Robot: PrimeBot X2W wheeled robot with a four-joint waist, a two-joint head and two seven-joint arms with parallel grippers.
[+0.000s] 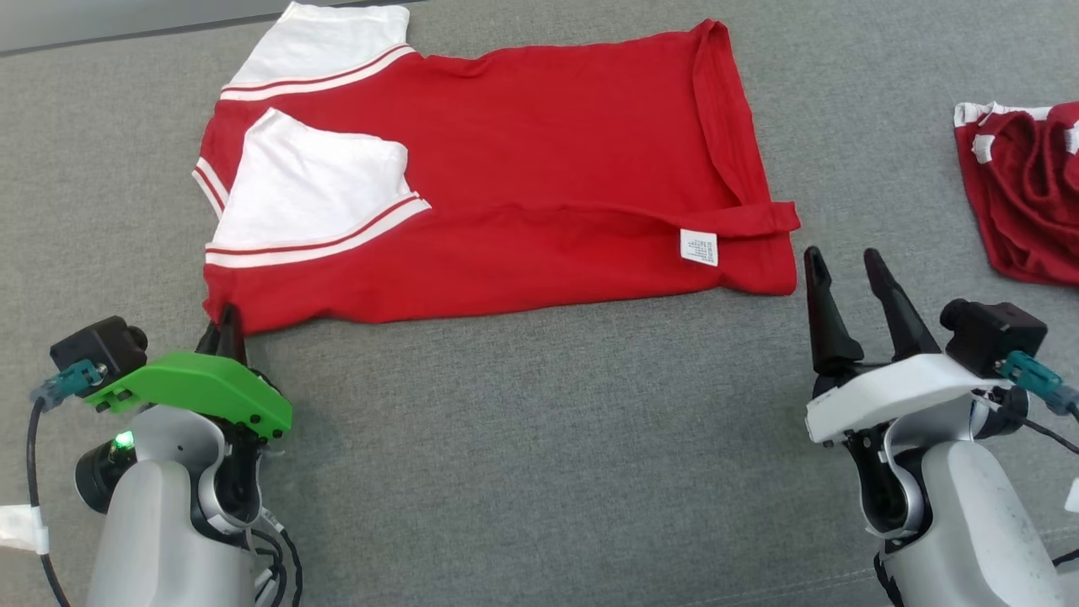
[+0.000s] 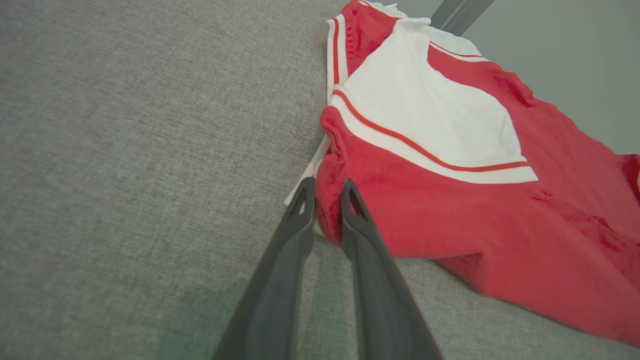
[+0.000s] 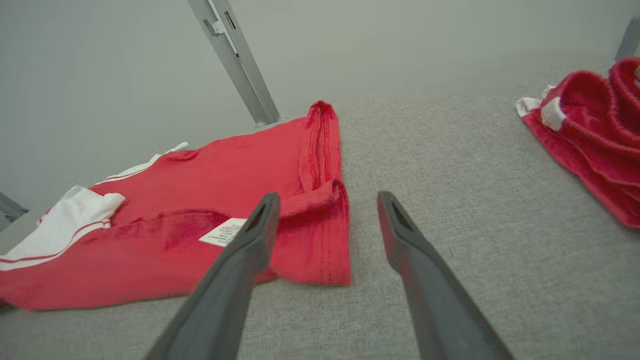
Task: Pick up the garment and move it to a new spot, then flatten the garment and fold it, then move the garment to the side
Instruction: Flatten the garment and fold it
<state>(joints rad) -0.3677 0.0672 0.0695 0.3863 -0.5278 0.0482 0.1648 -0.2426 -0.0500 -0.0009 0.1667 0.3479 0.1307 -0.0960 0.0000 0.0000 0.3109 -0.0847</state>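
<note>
The garment [image 1: 523,185] is a red shirt with white, red-striped sleeves, lying folded lengthwise on the grey cloth surface; its sleeves are at the left and a white label sits near its right hem. My left gripper [image 1: 226,324] is at the garment's near left corner. In the left wrist view the garment [image 2: 450,210] has that corner pinched between the left gripper [image 2: 327,192] fingers, which are shut on it. My right gripper [image 1: 845,261] stands open just right of the garment's near right corner. In the right wrist view the right gripper [image 3: 327,202] is empty, the hem [image 3: 320,235] beside its left finger.
A second red garment [image 1: 1024,194] with white trim lies bunched at the right edge, also seen as a red heap [image 3: 595,135] in the right wrist view. The grey surface [image 1: 539,438] stretches wide in front of the shirt. A metal post [image 3: 240,65] stands behind the surface.
</note>
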